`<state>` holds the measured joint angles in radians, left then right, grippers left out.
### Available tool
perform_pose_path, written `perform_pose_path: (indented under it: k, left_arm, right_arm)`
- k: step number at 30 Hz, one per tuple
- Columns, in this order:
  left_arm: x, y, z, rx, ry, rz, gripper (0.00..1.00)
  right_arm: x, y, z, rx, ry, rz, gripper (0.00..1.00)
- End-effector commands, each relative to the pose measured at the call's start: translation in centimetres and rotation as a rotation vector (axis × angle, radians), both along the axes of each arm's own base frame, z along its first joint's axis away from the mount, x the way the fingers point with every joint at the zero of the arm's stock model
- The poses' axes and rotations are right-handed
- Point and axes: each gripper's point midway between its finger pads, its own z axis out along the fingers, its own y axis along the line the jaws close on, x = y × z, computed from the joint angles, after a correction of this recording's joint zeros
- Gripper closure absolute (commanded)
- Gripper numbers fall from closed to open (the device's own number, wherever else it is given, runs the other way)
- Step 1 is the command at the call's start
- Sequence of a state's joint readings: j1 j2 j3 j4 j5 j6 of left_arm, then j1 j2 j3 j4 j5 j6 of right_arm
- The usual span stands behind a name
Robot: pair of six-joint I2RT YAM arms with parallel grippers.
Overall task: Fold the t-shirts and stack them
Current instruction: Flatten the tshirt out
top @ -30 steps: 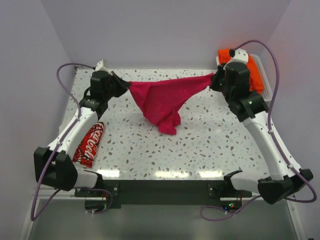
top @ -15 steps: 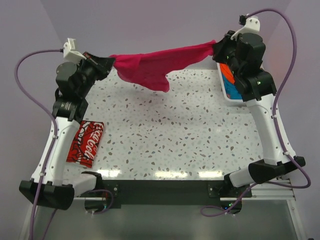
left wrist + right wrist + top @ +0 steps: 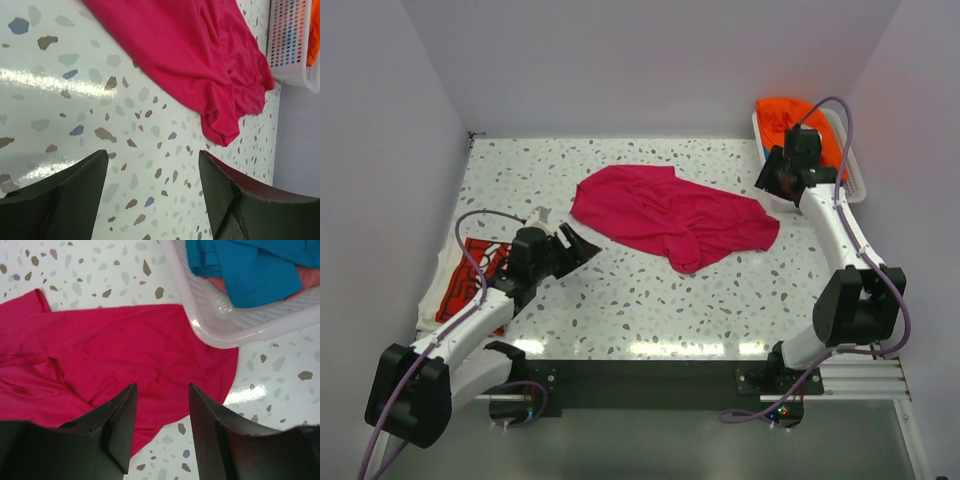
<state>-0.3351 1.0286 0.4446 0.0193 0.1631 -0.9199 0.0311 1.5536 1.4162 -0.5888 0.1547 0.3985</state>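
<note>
A magenta-pink t-shirt (image 3: 670, 215) lies loosely spread and wrinkled on the speckled table (image 3: 650, 310), and shows in both wrist views (image 3: 200, 65) (image 3: 100, 350). My left gripper (image 3: 582, 243) (image 3: 152, 155) is open and empty, low over bare table just short of the shirt's near-left edge. My right gripper (image 3: 770, 180) (image 3: 162, 387) is open and empty above the shirt's right edge, beside the basket. A red t-shirt with white lettering (image 3: 452, 298) lies at the left, partly under my left arm. An orange t-shirt (image 3: 800, 120) and a teal-blue one (image 3: 255, 270) lie in the basket.
A white slatted plastic basket (image 3: 850, 175) (image 3: 215, 325) (image 3: 290, 45) stands at the back right corner, close to my right gripper. Walls close in the table at the left, back and right.
Both grippers have let go of the pink t-shirt, which hung stretched between them and now lies on the table. The left arm has dropped forward and low; the right has lowered by the basket.
</note>
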Motion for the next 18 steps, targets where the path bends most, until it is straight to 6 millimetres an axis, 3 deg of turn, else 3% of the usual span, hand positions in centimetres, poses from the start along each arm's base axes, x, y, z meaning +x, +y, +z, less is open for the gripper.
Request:
perform_pose_path:
  k: [1,5,8,9,10,12,13,15,17,18]
  left_arm:
    - [3.0,0.7,4.9,0.021,-0.189,0.057,0.22]
    - [5.1,1.9,4.7,0.080,-0.177,0.145,0.22]
    - [8.5,2.7,5.4,0.152,-0.203,0.213,0.26]
    - [10.5,2.7,7.8,0.164,-0.252,0.234,0.27]
    - [12.0,3.1,6.1,0.231,-0.205,0.243,0.28]
    - [15.5,3.5,5.7,0.288,-0.180,0.239,0.34]
    - [16.4,3.6,5.2,0.312,-0.163,0.231,0.35]
    - [19.0,3.2,4.1,0.357,-0.145,0.205,0.35]
    - [19.9,3.8,2.6,0.429,-0.085,0.203,0.35]
    - [21.3,3.5,2.1,0.449,-0.082,0.197,0.35]
  right_arm:
    - [-0.2,2.1,2.8,0.060,-0.116,0.057,0.50]
    - [-1.4,3.6,1.7,0.085,-0.103,0.090,0.48]
    - [-2.2,6.4,0.9,0.104,-0.118,0.145,0.48]
    - [-2.8,7.3,-0.2,0.116,-0.097,0.159,0.49]
    - [-3.5,9.9,-0.8,0.125,-0.090,0.223,0.49]
    - [-4.7,11.8,-2.7,0.113,-0.061,0.248,0.49]
    - [-5.5,13.7,-3.5,0.113,-0.050,0.292,0.50]
    - [-6.5,14.7,-5.7,0.116,-0.019,0.304,0.50]
    - [-7.1,15.8,-7.0,0.119,0.000,0.329,0.50]
    - [-7.7,16.1,-8.0,0.111,0.021,0.339,0.49]
